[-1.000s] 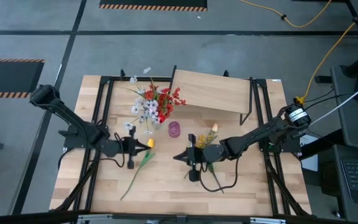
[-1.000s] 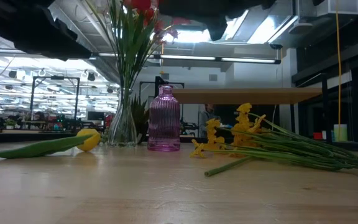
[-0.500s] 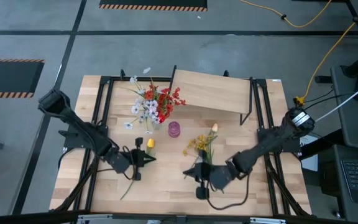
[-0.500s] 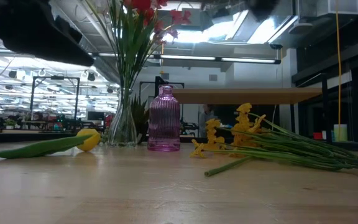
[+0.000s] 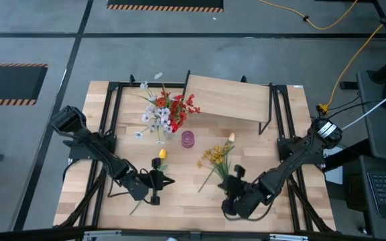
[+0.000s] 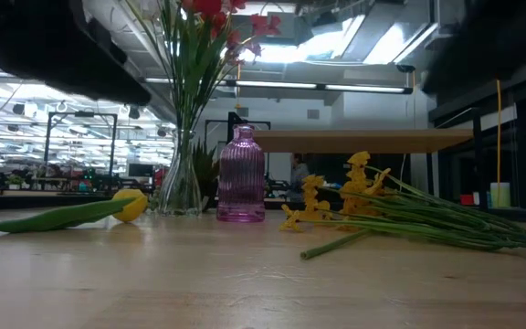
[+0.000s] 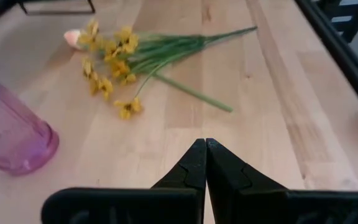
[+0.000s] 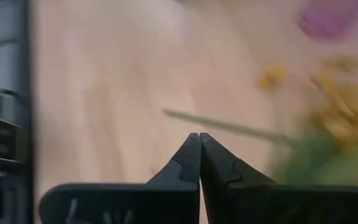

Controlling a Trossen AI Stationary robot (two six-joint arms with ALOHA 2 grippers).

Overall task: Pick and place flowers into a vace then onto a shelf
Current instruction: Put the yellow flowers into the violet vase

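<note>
A yellow-blossomed bunch of flowers (image 5: pixel 216 158) (image 6: pixel 373 208) (image 7: pixel 129 56) lies flat on the table, its green stems toward the near edge. A single yellow tulip (image 5: pixel 161 154) (image 6: pixel 129 205) lies to its left, with its long stem running toward the near-left. Red and white flowers stand in a clear vase (image 5: pixel 163 114) (image 6: pixel 181 178). A pink ribbed vase (image 5: pixel 188 138) (image 6: pixel 241 178) (image 7: pixel 11 134) stands upright and holds nothing. The shelf (image 5: pixel 230 100) stands at the far side. My left gripper (image 5: pixel 166 181) (image 7: pixel 204 149) and right gripper (image 5: pixel 232 184) (image 8: pixel 199 140) are both shut and hover near the table's near edge.
Black metal frame rails (image 5: pixel 109 134) run along both table sides beneath the arms. Bare wood (image 5: pixel 193 194) lies between the two grippers near the near edge. The shelf's black legs (image 5: pixel 268 124) stand behind the yellow bunch.
Both arms have drawn back from the flowers toward the table's near edge. The left gripper has also moved slightly right. The right gripper has moved right and turned, leaving the yellow bunch uncovered. The flowers and vases have stayed put.
</note>
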